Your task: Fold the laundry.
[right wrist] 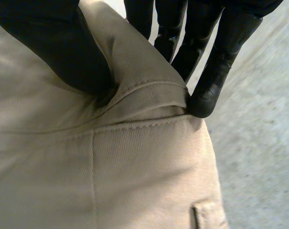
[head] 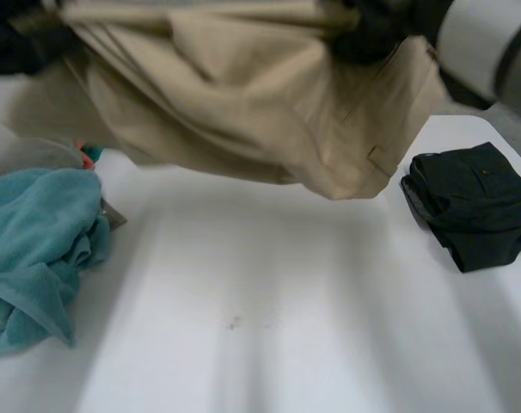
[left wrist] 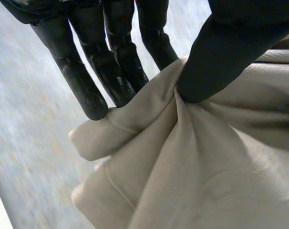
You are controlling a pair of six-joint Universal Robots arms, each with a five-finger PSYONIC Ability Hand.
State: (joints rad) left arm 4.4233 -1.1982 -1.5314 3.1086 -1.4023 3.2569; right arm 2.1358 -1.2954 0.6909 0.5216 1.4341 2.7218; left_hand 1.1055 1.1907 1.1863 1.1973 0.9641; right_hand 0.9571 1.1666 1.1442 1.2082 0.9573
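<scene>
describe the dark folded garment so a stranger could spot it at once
Take the white table in the head view and go to its far right part, on the robot's right. There lies the dark folded garment, alone. It is the only neatly folded piece: the beige trousers hang in the air and the teal towel lies crumpled opposite.
</scene>
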